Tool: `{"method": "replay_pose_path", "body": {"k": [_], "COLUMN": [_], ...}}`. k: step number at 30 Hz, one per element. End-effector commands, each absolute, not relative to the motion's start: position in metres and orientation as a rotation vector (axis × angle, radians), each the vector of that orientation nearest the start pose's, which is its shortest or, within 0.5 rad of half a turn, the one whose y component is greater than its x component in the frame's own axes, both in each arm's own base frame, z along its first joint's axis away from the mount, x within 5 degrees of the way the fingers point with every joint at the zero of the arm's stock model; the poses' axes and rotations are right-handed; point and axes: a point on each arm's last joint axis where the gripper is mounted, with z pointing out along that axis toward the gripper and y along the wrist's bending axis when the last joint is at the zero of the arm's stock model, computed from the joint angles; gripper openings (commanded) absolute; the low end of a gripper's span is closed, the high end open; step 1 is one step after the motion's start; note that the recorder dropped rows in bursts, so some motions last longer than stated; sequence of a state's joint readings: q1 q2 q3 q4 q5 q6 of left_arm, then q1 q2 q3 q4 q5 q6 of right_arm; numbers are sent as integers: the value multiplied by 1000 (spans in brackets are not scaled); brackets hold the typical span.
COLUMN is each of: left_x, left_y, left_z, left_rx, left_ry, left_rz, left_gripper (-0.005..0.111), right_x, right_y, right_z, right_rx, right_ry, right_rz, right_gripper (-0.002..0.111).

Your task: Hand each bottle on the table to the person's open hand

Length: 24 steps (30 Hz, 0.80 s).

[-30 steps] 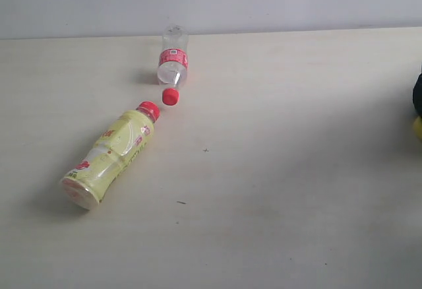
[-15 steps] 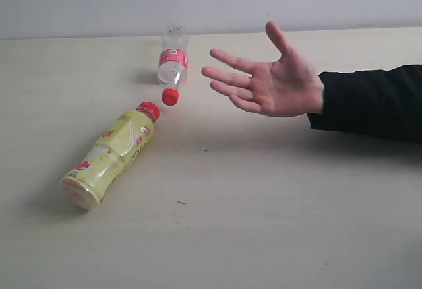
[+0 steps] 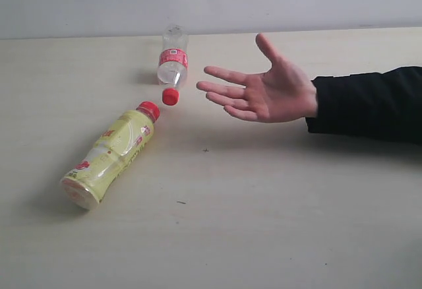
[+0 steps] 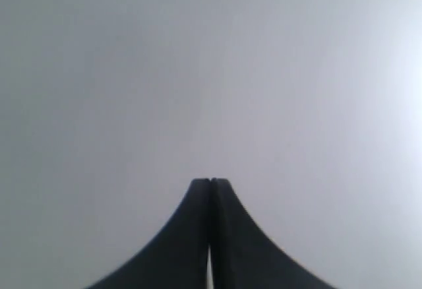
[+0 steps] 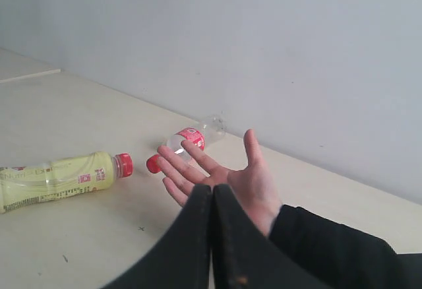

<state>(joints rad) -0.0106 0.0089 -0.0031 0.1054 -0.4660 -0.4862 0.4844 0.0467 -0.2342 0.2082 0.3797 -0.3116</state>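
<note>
**Left hand closed against plain grey**

The black left hand shows two fingers pressed together along a thin straight seam, tips level and touching. Each finger flares outward toward its base. Behind them is a smooth pale grey surface, brighter on one side.

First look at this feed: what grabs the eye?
A bare open hand in a black sleeve, palm up, extends from the right over the pale beige table. Left of it lie a yellow plastic bottle with red cap and, farther back, a small clear bottle with red label and cap. The left gripper and right gripper are shut, empty.
</note>
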Motion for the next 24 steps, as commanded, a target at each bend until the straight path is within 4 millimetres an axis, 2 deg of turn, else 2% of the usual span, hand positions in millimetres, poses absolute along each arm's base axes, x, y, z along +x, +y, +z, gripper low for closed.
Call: {"method": "replay_pose_path", "body": {"k": [1,5,9,13,18,24], "left_x": [52,90,123,145,170,205], "left_y": [-7,-6,-1,7,4,-22], "left_z": [286,311,325,335,331,318], "left_rx": [-136,-129,-117,-101,96,345], "left_ry": [1038,1331,1584,1769,2041,2372], "left_rz": [-414,-280,-123,43,214,148], "left_gripper": [0,0,0,0,0,0], "right_x": [37,37,37,37,37,37], "right_y": [27,27,27,27,27,27], "right_z": [255,256,256,256,256,256], "right_rx": [-543,-538,-538,-538,-538,-538], "right_ry": [1575,1566,1566,1566,1566,1566], "right_rz": [342,342,342,342,342,342], "right_gripper": [0,0,0,0,0,0]}}
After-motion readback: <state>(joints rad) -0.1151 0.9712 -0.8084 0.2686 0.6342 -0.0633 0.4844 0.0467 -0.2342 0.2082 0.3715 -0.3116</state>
